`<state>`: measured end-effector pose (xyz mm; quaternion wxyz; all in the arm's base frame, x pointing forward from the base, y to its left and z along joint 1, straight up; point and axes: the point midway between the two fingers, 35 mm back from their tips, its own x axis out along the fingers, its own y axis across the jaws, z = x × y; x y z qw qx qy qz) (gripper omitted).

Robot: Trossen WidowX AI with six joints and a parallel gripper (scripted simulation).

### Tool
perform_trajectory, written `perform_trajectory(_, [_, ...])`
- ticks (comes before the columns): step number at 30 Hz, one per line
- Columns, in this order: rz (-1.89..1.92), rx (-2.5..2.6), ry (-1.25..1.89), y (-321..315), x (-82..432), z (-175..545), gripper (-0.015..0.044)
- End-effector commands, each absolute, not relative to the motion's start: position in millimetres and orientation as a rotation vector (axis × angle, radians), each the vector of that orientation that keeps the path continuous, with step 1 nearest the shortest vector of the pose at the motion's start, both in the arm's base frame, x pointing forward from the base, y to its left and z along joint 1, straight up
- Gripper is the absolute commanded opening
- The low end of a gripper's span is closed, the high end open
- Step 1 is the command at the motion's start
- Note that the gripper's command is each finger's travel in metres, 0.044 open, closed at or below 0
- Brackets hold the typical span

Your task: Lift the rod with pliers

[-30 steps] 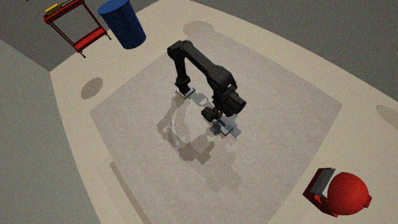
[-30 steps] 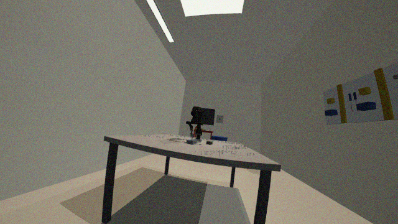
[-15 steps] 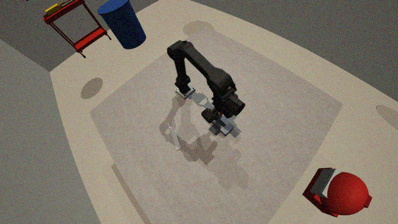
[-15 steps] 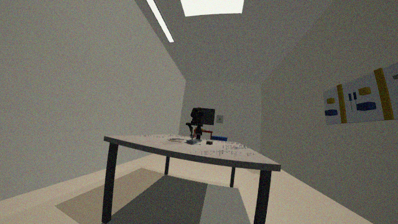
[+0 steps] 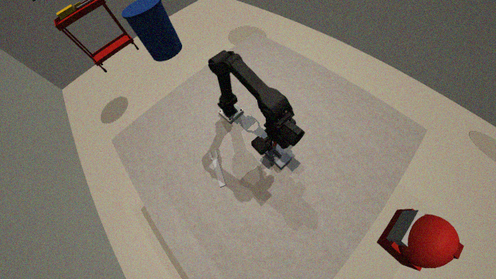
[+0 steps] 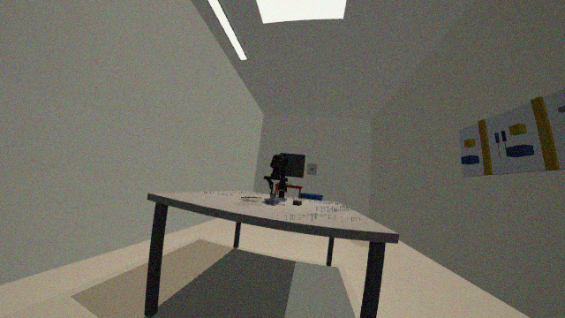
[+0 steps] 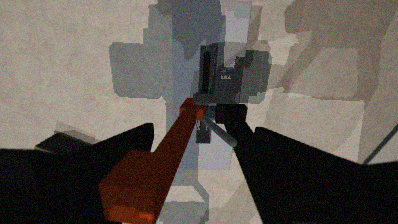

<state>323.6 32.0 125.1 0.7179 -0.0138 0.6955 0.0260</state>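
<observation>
Gripper (image 5: 273, 149) (image 6: 277, 193) (image 7: 204, 131): pointed down over the tabletop (image 5: 349, 136) (image 6: 199, 205), roughly mid-table. Fingers rather wide, astride the spread handles of the locking pliers (image 5: 274, 147) (image 7: 172, 135), which I judge held; exact finger contact not resolved.

Pliers: upright, handles toward the wrist, head down at the channel block (image 5: 281, 159) (image 6: 274, 201) (image 7: 234, 90). Handles spread across the slot; not squeezed home, by my reading.

Relation that matters: the block lies directly below the gripper, its slot running lengthwise roughly from the top view's upper-left table edge toward the lower-right edge. The rod should share that long axis; it cannot be told from the dark slot, nor can which end leads.

Next, judged: confirm the jaws straddle the rod, then close until locked. Risk: an off-line bite on the channel wall.
</observation>
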Motion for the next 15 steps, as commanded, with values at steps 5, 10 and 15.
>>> perform_trajectory(5, [0.056, -0.037, 1.541, 31.3, 323.1, 121.8, 0.0317])
perform_trajectory(10, [0.056, -0.037, 1.541, 30.8, 323.1, 121.8, 0.0310])
perform_trajectory(15, [0.056, -0.037, 1.541, 30.3, 323.1, 121.8, 0.0304])
